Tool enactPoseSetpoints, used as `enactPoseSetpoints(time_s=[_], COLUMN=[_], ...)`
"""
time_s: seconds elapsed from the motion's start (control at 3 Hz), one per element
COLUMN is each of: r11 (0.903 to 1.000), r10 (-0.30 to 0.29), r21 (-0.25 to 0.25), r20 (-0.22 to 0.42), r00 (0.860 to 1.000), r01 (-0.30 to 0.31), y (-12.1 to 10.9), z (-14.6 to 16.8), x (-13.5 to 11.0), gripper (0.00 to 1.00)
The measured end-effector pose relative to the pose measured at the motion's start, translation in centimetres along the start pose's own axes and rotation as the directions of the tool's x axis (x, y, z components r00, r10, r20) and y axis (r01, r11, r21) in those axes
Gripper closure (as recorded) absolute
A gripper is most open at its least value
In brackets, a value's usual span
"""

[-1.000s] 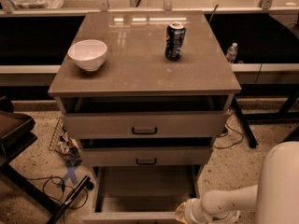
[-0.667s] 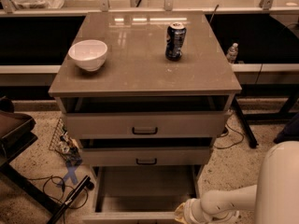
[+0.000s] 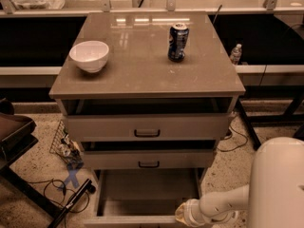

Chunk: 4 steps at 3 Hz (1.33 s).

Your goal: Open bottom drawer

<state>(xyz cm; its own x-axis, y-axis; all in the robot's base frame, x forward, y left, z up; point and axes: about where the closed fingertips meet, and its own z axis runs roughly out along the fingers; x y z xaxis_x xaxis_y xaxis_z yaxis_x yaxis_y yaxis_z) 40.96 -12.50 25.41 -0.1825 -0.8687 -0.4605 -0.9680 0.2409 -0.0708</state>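
The bottom drawer (image 3: 147,194) stands pulled far out of the cabinet, its pale inside open to view and its front edge (image 3: 137,221) at the bottom of the picture. Its handle is out of view. My gripper shows at the bottom of the picture, with the white arm (image 3: 223,205) behind it, reaching to the drawer's front right corner. Above it sit the middle drawer (image 3: 148,159) and the top drawer (image 3: 147,127), both with small dark handles.
On the cabinet top stand a white bowl (image 3: 89,55) at the left and a blue soda can (image 3: 178,42) at the right. Cables and clutter (image 3: 66,148) lie on the floor at the left, beside a dark chair (image 3: 12,132). A bottle (image 3: 236,53) stands behind the cabinet, right.
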Motion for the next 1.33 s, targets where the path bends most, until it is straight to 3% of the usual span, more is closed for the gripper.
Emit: enactPoseSetpoints(time_s=[0.67, 1.0, 1.33], r11=[0.9967, 0.9961, 0.9991], r10=[-0.028, -0.029, -0.003], r21=[0.077, 0.084, 0.042], r20=[-0.004, 0.002, 0.022], r00=[1.000, 1.000, 1.000], r01=[0.028, 0.028, 0.002], y=[-2.4, -3.7, -6.7], z=[1.7, 2.9, 7.1], x=[-0.2, 0.0, 0.6], gripper=[1.00, 1.00, 1.00])
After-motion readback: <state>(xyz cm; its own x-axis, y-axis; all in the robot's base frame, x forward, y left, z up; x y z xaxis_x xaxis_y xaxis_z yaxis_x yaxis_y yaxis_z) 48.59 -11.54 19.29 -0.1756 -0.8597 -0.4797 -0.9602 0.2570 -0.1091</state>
